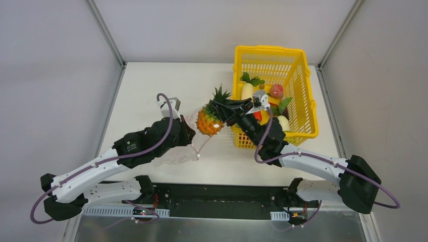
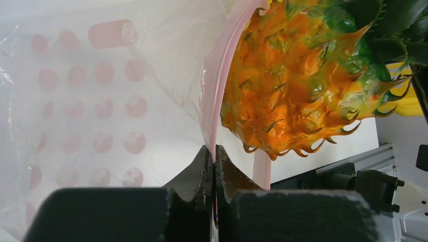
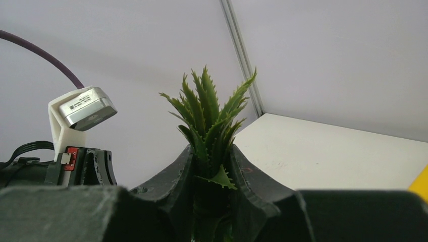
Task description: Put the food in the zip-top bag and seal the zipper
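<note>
The bag lies left of centre toward the table's near edge, its pink zipper pinched in my fully closed left tool. My right tool is clamped on the leaves of the pineapple, and the fruit hangs right at the mouth. I hold only one lip, so the wide fruit may snag the zipper, shove the bag away, or twist loose.

Overhead and close wrist cameras share the pineapple.
</note>
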You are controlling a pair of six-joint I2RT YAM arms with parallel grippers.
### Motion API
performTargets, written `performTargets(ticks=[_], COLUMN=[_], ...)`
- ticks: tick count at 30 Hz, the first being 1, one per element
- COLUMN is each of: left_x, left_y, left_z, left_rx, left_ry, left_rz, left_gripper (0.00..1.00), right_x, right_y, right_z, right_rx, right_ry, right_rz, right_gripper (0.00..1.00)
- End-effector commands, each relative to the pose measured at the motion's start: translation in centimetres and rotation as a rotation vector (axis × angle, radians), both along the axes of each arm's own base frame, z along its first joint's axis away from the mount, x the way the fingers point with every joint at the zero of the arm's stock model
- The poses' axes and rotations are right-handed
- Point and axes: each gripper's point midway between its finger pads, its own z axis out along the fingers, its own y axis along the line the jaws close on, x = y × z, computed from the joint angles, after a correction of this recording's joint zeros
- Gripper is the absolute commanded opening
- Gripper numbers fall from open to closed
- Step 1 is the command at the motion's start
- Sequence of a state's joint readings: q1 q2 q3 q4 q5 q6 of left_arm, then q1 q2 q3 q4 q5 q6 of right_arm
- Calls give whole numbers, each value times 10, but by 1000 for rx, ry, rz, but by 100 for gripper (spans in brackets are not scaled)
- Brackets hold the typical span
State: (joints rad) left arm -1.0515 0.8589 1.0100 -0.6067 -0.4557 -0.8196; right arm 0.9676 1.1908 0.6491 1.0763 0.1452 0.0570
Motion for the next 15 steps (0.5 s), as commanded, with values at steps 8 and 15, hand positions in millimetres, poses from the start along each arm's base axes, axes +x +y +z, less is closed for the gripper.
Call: performTargets(ticks=[8, 15], left_x=[7, 11], left_y=[-11, -13], left_z=[4, 0], left_rx=[-59, -84], left_ry=[2, 7], left_rz=[18, 53], left_gripper=[0, 0], right_x=[-8, -12], right_y=[-31, -43], right_z=[82, 100], right_rx=[390, 535], right_ry=[-50, -3], right_rz=[-6, 34], right_gripper=[0, 0])
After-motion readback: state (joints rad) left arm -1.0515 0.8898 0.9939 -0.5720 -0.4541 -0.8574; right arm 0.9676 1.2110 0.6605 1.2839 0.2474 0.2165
